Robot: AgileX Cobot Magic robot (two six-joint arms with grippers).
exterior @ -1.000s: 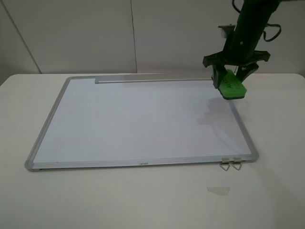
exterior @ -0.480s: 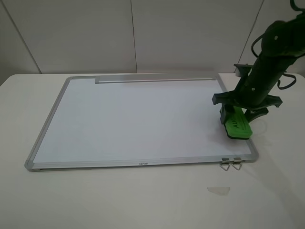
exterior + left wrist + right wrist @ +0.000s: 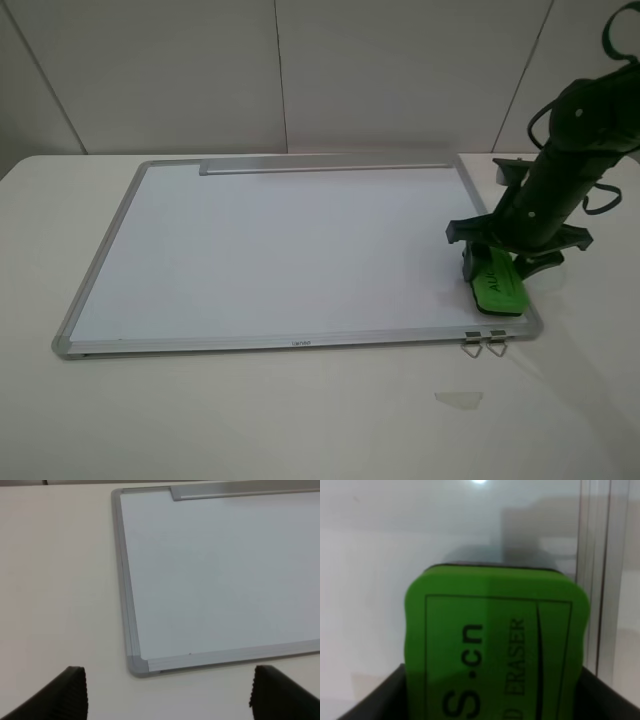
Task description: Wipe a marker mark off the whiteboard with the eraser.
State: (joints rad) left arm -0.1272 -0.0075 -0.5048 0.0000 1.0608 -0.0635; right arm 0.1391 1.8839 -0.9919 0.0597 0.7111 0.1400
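Note:
The whiteboard [image 3: 290, 250] lies flat on the table, its white face bare; no marker mark shows in any view. My right gripper [image 3: 500, 268] is shut on the green eraser [image 3: 499, 290], which rests tilted on the board's near right corner, just inside the frame. In the right wrist view the eraser [image 3: 495, 645] fills the lower middle, with the board's metal frame [image 3: 600, 580] beside it. In the left wrist view my left gripper [image 3: 170, 695] stands open over the table, short of the whiteboard [image 3: 225, 580] corner; it is out of the high view.
A grey tray strip [image 3: 325, 167] runs along the board's far edge. Two metal clips [image 3: 484, 343] stick out at the near right corner. A small pale scrap [image 3: 459, 399] lies on the white table in front of them. A wall stands close behind.
My right gripper carried the eraser from above the board's far right corner down along the right edge to the near right corner, lowering it onto the board.

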